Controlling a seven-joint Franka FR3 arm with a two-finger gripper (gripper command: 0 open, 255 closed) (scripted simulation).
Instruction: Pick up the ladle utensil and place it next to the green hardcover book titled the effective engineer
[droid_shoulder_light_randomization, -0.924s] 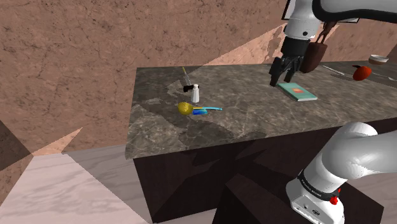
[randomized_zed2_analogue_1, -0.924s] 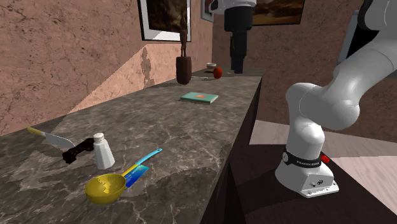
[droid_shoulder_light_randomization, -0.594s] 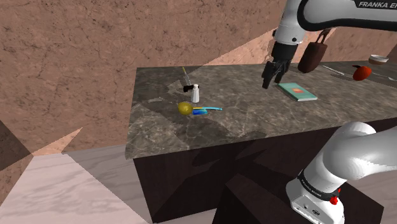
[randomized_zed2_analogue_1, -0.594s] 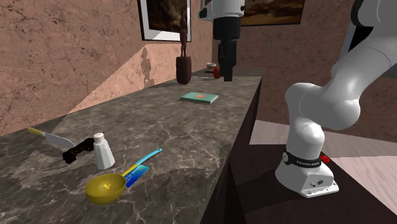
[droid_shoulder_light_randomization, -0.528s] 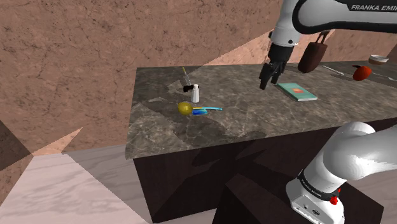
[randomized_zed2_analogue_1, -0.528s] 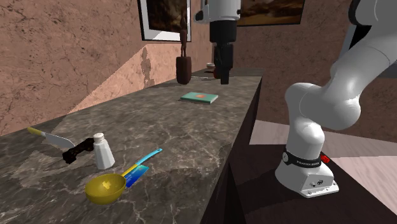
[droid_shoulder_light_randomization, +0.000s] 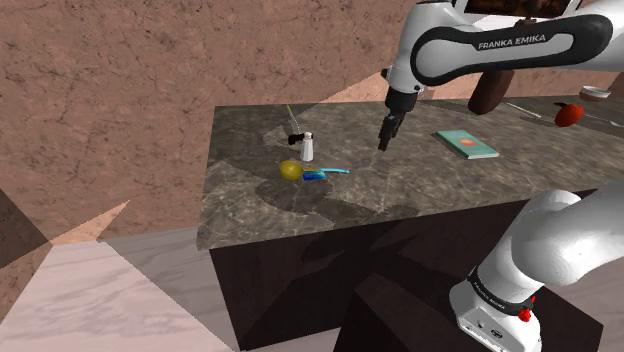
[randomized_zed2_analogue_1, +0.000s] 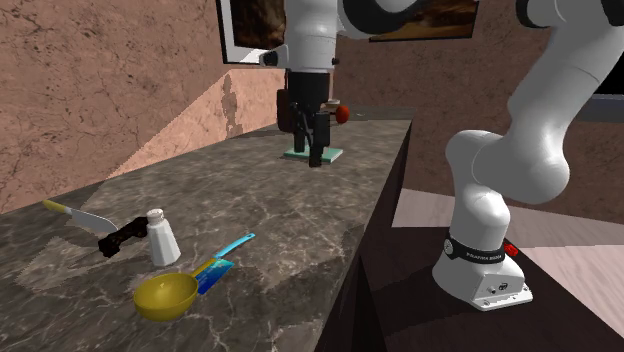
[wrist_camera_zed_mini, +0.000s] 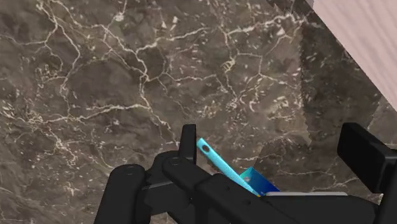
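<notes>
The ladle (droid_shoulder_light_randomization: 292, 170) lies on the dark marble counter (droid_shoulder_light_randomization: 450, 185); it has a yellow bowl and a yellow-and-cyan handle. In the second exterior view the ladle (randomized_zed2_analogue_1: 168, 295) is at the near end, its handle pointing toward the arm. The green book (droid_shoulder_light_randomization: 466, 144) lies flat further along the counter, and the hand partly covers the book (randomized_zed2_analogue_1: 332, 155). My gripper (droid_shoulder_light_randomization: 383, 140) hangs open above the counter between ladle and book, holding nothing. In the wrist view the cyan ladle handle (wrist_camera_zed_mini: 219, 163) shows on the counter beyond my open gripper (wrist_camera_zed_mini: 273, 137), near one finger and untouched.
A white shaker (droid_shoulder_light_randomization: 308, 147) and a yellow-handled knife (randomized_zed2_analogue_1: 85, 218) lie just behind the ladle. A brown vase (droid_shoulder_light_randomization: 490, 95) and a red object (droid_shoulder_light_randomization: 568, 114) stand past the book. The counter's front edge drops to the floor, where the arm's stand (droid_shoulder_light_randomization: 495, 310) is.
The arm has swung from above the book toward the ladle, leftward in the shoulder view, and come lower. The gripper stayed open. Nothing on the counter moved.
</notes>
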